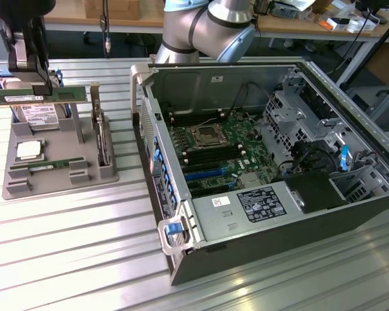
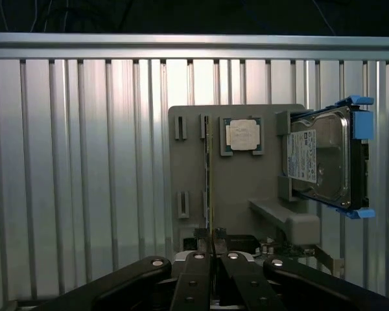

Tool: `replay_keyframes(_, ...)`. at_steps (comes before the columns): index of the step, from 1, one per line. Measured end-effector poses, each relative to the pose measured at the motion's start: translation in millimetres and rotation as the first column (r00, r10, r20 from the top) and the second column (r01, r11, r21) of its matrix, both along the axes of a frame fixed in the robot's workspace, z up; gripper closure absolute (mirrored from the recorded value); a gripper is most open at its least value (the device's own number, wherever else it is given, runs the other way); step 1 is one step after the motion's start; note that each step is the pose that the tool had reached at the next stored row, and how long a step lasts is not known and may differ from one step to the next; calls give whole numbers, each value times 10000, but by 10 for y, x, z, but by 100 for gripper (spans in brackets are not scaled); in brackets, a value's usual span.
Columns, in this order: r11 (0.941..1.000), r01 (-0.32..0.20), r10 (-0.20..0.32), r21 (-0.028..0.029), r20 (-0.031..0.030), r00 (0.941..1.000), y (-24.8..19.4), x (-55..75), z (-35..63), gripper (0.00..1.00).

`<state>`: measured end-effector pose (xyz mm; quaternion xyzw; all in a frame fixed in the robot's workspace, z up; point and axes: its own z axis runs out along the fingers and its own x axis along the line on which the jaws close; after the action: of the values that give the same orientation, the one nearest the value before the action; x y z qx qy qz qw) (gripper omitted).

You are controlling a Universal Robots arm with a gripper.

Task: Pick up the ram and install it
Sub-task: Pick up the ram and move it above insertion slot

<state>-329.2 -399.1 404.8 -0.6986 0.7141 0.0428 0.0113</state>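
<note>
While the exterior view had the black jaws clamped on the long thin green circuit-board ram stick (image 1: 58, 95), it hung level over the grey plastic parts holder (image 1: 58, 184) on the ribbed metal tabletop (image 1: 71, 259), well apart from the open black computer case (image 1: 279, 240). The pick looked done, the install not. In the wrist view the ram stick (image 2: 209, 188) sat edge-on between the closed jaws. Seating likely called for lining its edge up with a slot on the green motherboard (image 1: 220, 149).

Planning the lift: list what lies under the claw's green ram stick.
The grey stand, carrying a square silver CPU chip, a boxy silver hard drive and a second green stick. The stand's strip straight beneath the held green ram stick is covered.
</note>
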Motion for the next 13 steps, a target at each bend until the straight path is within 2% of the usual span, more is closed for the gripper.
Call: replay_keyframes(13, 10000, 0, 0, 0, 1, 10000, 0, 150, 0, 88)
